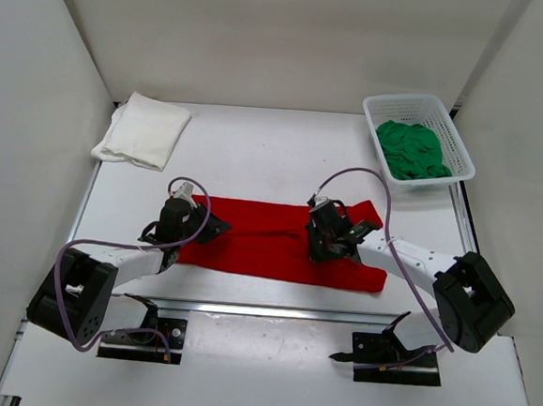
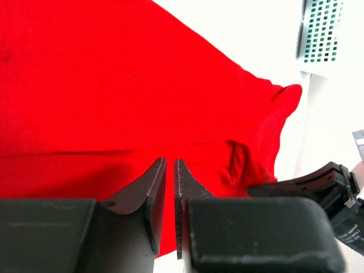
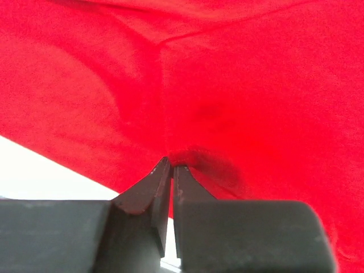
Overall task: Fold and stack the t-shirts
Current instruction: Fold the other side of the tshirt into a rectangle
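The red t-shirt (image 1: 269, 236) lies on the table folded into a long strip; it fills the left wrist view (image 2: 114, 85) and the right wrist view (image 3: 239, 85). My left gripper (image 1: 211, 225) is at the strip's left end, jaws shut with their tips (image 2: 169, 162) above the cloth, and I see no cloth pinched between them. My right gripper (image 1: 328, 243) is right of the strip's middle, shut on a small pucker of red cloth (image 3: 172, 165). The white t-shirt (image 1: 144, 129) lies folded at the back left. The green t-shirt (image 1: 412, 150) is bunched in the basket.
A white mesh basket (image 1: 447, 123) stands at the back right, and its side shows in the left wrist view (image 2: 321, 28). White walls enclose the table on three sides. My right gripper's body shows at the right of the left wrist view (image 2: 318, 187).
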Controlling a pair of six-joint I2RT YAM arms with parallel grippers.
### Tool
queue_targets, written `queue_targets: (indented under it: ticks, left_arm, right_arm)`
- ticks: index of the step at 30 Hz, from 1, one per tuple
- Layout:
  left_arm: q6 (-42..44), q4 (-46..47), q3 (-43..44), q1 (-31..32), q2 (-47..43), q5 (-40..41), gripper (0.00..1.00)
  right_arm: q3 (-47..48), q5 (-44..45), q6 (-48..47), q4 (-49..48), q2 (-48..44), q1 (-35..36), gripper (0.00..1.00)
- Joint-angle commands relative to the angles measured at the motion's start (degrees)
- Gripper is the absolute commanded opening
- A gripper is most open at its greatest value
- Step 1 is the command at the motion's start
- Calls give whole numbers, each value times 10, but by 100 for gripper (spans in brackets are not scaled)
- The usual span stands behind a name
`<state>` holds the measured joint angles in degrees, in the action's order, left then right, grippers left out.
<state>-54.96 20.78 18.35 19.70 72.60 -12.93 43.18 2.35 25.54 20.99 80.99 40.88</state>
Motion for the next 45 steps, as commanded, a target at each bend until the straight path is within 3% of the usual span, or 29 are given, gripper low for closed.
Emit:
queue_targets:
  ticks: [1,7,15,16,20,23,30,31,33,34,40,45]
  left_arm:
    - [2,-2,5,1,-18,-11,23]
    - [4,-10,5,-17,-32,-18,23]
    - [7,-21,13,-33,-47,-25,24]
    - [6,-27,19,-30,-48,-24,24]
    - [11,-24,30,-6,-38,-5,24]
    - [6,-17,42,14,-19,0,25]
    - [-9,22,80,11,71,3,24]
    - [-22,25,84,7,78,1,24]
    - [-34,54,99,-2,115,-10,24]
    - [-36,53,105,-4,124,-8,23]
    - [-59,86,136,-41,202,-36,24]
    - [-60,99,137,-75,222,-36,24]
  right_arm:
    - [22,-64,14,22,-9,1,4]
    - [16,-102,18,-1,-7,10,4]
    - [-1,-157,17,-26,-66,-12,28]
    - [-4,-147,9,-25,-83,-29,28]
    - [-46,-136,3,-57,-90,-105,8]
    - [-66,-95,-8,-88,-62,-109,1]
    - [-114,-135,2,-139,-56,-142,0]
    - [-114,-138,3,-141,-66,-157,1]
    - [-115,-159,-5,-156,-102,-188,21]
    - [-112,-166,-9,-166,-108,-214,26]
    - [-122,-225,-11,-254,-101,-373,30]
    - [-105,-234,6,-324,-28,-434,33]
